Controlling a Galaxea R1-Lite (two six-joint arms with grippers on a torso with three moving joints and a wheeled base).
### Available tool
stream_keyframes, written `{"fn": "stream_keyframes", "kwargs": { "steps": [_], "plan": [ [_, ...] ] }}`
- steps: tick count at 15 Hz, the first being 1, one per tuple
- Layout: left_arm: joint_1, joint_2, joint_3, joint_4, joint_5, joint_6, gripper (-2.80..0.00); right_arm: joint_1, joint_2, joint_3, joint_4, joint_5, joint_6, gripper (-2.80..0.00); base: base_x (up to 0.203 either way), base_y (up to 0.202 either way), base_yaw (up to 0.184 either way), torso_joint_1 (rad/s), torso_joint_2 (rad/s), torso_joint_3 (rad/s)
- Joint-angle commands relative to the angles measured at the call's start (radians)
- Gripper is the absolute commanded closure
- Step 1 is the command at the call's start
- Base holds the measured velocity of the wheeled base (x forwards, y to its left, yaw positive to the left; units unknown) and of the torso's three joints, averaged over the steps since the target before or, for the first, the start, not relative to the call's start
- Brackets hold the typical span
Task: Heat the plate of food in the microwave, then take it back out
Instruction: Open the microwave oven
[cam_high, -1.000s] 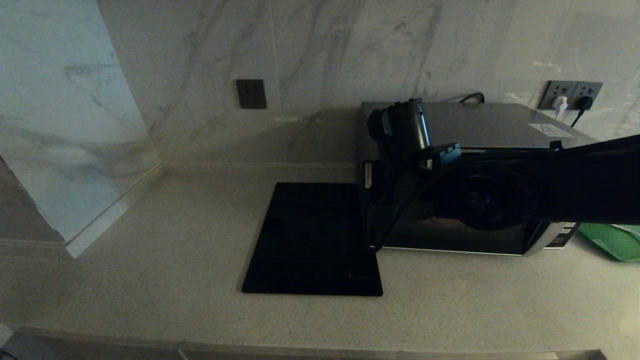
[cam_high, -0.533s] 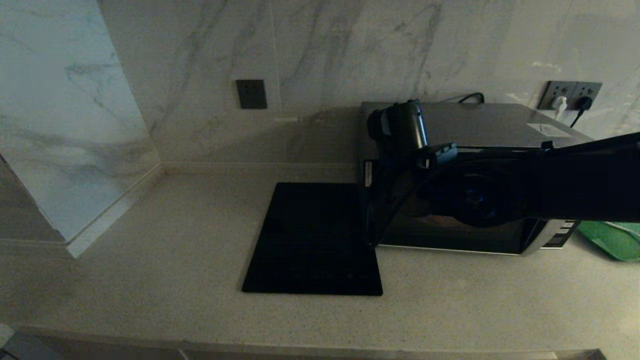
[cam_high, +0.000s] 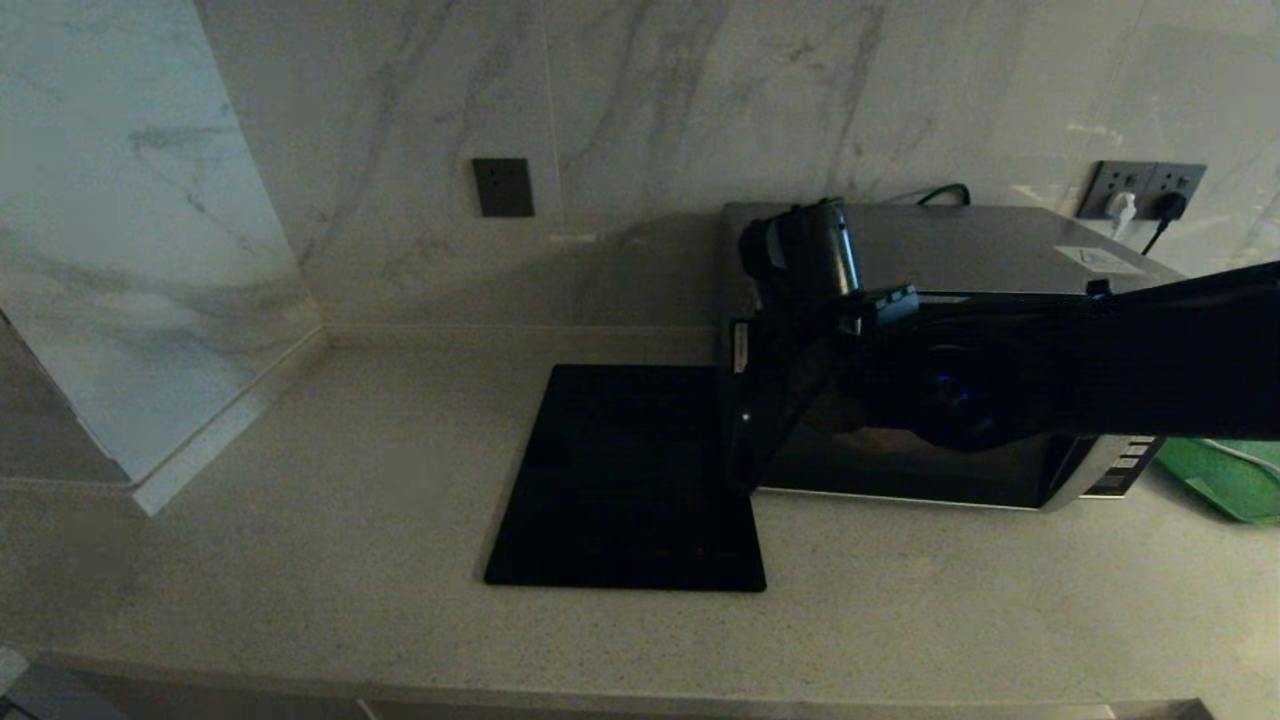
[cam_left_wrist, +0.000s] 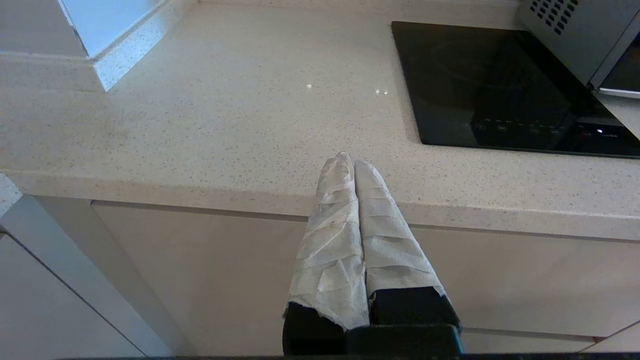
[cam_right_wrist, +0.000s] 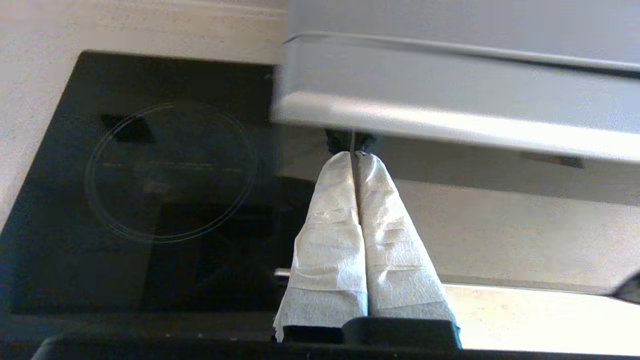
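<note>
The microwave (cam_high: 960, 250) stands at the back right of the counter, and its dark glass door looks shut or very nearly shut. My right arm (cam_high: 1150, 360) reaches across its front. In the right wrist view my right gripper (cam_right_wrist: 353, 155) is shut and holds nothing. Its cloth-wrapped fingertips (cam_right_wrist: 340, 165) touch the door glass just under the silver trim (cam_right_wrist: 450, 125), meeting their own reflection. The plate of food is hidden. My left gripper (cam_left_wrist: 348, 160) is shut and empty, parked below the counter's front edge.
A flat black square induction cooktop (cam_high: 625, 480) lies on the counter directly left of the microwave. A green tray (cam_high: 1225, 480) shows at the right edge. Wall sockets with plugs (cam_high: 1140, 190) sit behind the microwave. A marble wall corner (cam_high: 150, 300) juts out on the left.
My right arm has edged slightly up and toward the microwave, and the door's left edge has drawn in a little. The left arm has not moved.
</note>
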Motion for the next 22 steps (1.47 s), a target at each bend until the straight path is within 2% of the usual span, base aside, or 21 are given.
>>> {"fn": "stream_keyframes", "kwargs": {
  "steps": [1,6,10,14,17,20,22],
  "plan": [
    [0.001,0.001,0.000,0.000,0.001,-0.001,0.00,0.001,-0.088,0.038,0.001,-0.005,-0.004,0.00,0.000,0.000,0.000,0.000,0.00,0.000],
    [0.000,0.000,0.000,0.000,0.001,-0.001,0.00,0.000,-0.336,0.190,0.005,-0.005,-0.015,0.00,0.000,0.000,0.000,0.000,0.00,0.000],
    [0.001,0.001,0.000,0.000,0.001,-0.001,0.00,-0.028,-0.614,0.386,0.013,-0.022,-0.051,0.00,0.000,0.000,0.000,0.000,0.00,0.000],
    [0.002,0.000,0.000,0.000,0.001,-0.001,0.00,-0.175,-0.888,0.557,0.018,-0.026,-0.103,0.00,0.000,0.000,0.000,0.000,0.00,0.000],
    [0.000,0.000,0.000,0.000,0.001,-0.001,0.00,-0.243,-1.121,0.697,0.026,-0.024,-0.146,0.00,0.000,0.000,0.000,0.000,0.00,0.000],
    [0.002,0.000,0.000,0.000,0.001,-0.001,0.00,-0.366,-1.319,0.771,0.117,-0.020,-0.165,0.00,0.000,0.000,0.000,0.000,0.00,0.000],
    [0.001,0.000,0.000,0.000,0.001,-0.001,0.00,-0.407,-1.427,0.806,0.188,-0.020,-0.168,0.00,0.000,0.000,0.000,0.000,0.00,0.000]
  ]
}}
